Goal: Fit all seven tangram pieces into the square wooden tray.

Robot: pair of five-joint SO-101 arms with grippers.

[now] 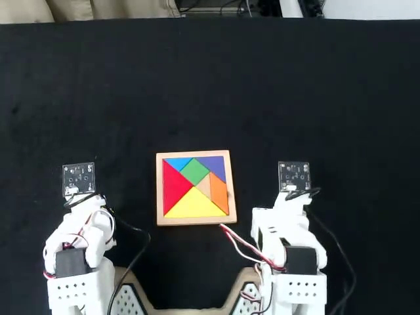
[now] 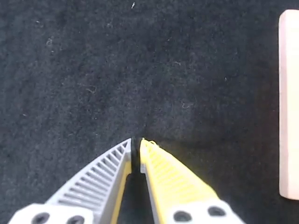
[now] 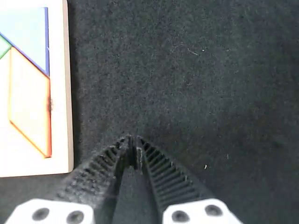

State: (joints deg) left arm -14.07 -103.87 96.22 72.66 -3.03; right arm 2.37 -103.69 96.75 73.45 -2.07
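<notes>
The square wooden tray (image 1: 159, 190) lies at the middle of the black table, between the two arms. Inside it the coloured tangram pieces lie flat and fill the square: a red triangle (image 1: 173, 186), a yellow triangle (image 1: 195, 204), a green square (image 1: 195, 171), a blue piece (image 1: 177, 163), a purple triangle (image 1: 214, 165), an orange parallelogram (image 1: 219, 191) and a tan triangle (image 1: 204, 188). My left gripper (image 2: 136, 142) is shut over bare cloth, left of the tray's edge (image 2: 288, 102). My right gripper (image 3: 133, 140) is shut over cloth, beside the tray's rim (image 3: 67, 88), near the orange parallelogram (image 3: 29, 102).
Both arms sit folded near the table's front edge, each with a square camera board (image 1: 79, 179) (image 1: 294, 176) on top. Cables (image 1: 239, 244) trail beside the right arm's base. Black cloth stretches wide behind the tray.
</notes>
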